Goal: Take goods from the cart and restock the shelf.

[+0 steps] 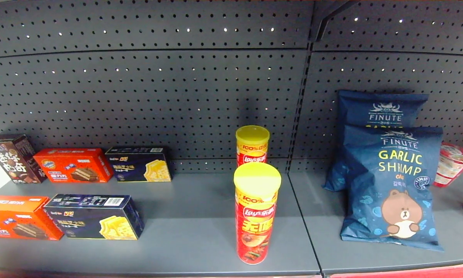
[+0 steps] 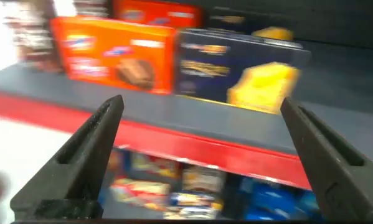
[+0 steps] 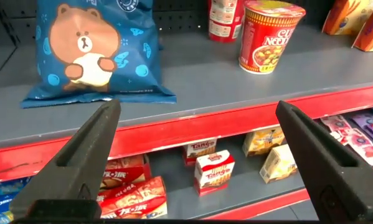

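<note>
Grey shelf (image 1: 193,231), front chip can (image 1: 256,216), left gripper (image 2: 201,102), right gripper (image 3: 197,104), jaws apart

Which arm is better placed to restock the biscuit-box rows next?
Left. The left gripper, open, faces the orange box and navy box at the shelf front. The right gripper faces the bear bag and cup noodle. Both are empty.

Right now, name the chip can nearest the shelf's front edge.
The front chip can, its whole body visible; the rear chip can stands partly hidden behind it.
</note>
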`<state>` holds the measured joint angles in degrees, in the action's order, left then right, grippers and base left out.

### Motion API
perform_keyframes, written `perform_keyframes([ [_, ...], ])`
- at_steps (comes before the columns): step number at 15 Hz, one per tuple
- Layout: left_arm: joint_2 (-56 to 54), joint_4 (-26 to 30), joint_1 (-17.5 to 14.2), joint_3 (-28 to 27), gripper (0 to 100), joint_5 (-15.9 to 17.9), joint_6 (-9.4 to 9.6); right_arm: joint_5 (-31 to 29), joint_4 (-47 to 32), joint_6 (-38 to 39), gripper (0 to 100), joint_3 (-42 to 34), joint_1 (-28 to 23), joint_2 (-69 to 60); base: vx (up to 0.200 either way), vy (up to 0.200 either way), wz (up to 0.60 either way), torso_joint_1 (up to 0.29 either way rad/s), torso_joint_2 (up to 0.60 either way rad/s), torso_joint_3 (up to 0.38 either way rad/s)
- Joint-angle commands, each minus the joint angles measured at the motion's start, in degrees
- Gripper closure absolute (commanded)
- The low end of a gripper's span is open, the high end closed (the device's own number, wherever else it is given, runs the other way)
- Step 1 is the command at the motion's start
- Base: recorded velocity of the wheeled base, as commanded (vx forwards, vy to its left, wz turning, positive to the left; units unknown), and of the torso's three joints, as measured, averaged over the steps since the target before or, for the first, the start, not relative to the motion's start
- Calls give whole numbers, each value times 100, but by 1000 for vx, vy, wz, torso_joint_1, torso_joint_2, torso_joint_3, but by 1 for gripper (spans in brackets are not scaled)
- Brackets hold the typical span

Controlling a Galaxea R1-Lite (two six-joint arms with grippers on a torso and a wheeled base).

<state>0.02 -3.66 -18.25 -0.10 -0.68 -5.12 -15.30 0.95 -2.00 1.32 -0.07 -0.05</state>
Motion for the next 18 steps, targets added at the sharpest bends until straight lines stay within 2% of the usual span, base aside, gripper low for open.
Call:
perform_keyframes([
  [1,-2,120,-3,-34,0,-231,55,9,2,-11,0,0,-1,5,0,0,0,0,0,0],
  [2,-2,216,-3,-78,0,-371,152,27,-7,-20,0,0,-1,5,0,0,0,0,0,0],
  [3,-2,208,-3,-69,0,-354,407,27,-7,-20,0,0,-1,5,0,0,0,0,0,0],
  [6,-2,269,-3,-96,0,-468,758,36,2,-11,0,0,-1,5,0,0,0,0,0,0],
  [7,-2,278,-3,-96,0,-679,837,36,-7,7,0,0,-1,5,0,0,0,0,0,0],
  [8,-2,278,-3,-96,0,-863,828,36,-7,33,0,0,-1,5,0,0,0,0,0,0],
  [9,-2,269,-3,-96,0,-837,820,27,-7,59,0,0,-1,5,0,0,0,0,0,0],
  [11,-2,260,-3,-87,0,-538,793,27,2,94,0,0,-1,5,0,0,0,0,0,0],
  [12,-2,269,6,-87,0,-169,723,27,-7,94,0,0,-1,5,0,0,0,0,0,0],
  [14,-2,216,41,-69,0,525,723,36,-7,130,0,0,-1,5,0,0,0,0,0,0],
  [17,-2,199,50,-34,0,763,653,80,-16,156,0,0,-1,5,0,0,0,0,0,0],
  [18,-2,234,50,-61,0,701,697,168,-16,138,0,0,-1,5,0,0,0,0,0,0],
])
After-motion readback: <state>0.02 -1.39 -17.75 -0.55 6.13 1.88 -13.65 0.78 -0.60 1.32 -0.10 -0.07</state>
